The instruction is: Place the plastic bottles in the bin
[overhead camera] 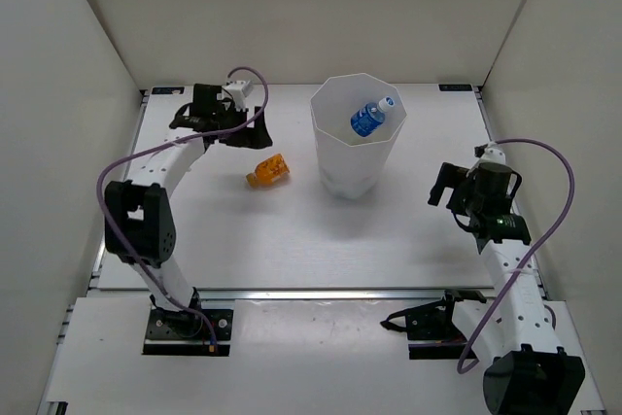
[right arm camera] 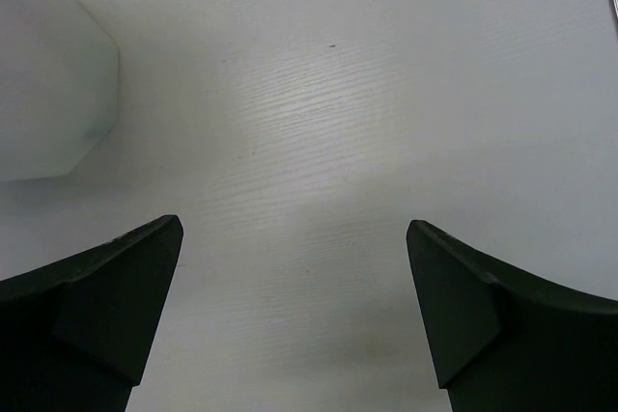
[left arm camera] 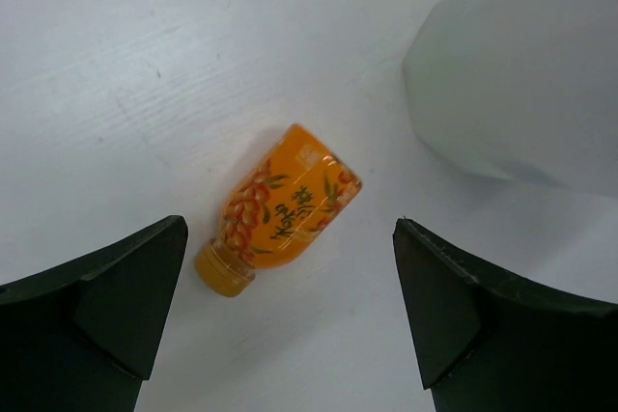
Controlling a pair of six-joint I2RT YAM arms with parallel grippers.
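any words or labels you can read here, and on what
Orange bottle: dark characters on its berry-print label, too blurred to read.
Blue-labelled bottle in the bin: label too small to read.
No other text can be read.

One bin (overhead camera: 335,170). Two bottles can be counted: one orange bottle (overhead camera: 267,171), lying on its side left of the bin, and one blue bottle (overhead camera: 367,120) inside the bin near its rim. Whether more lie deeper in the bin cannot be told. Two arms: left arm (overhead camera: 160,174) left of the bin, right arm (overhead camera: 507,255) right of it. One table (overhead camera: 292,250).
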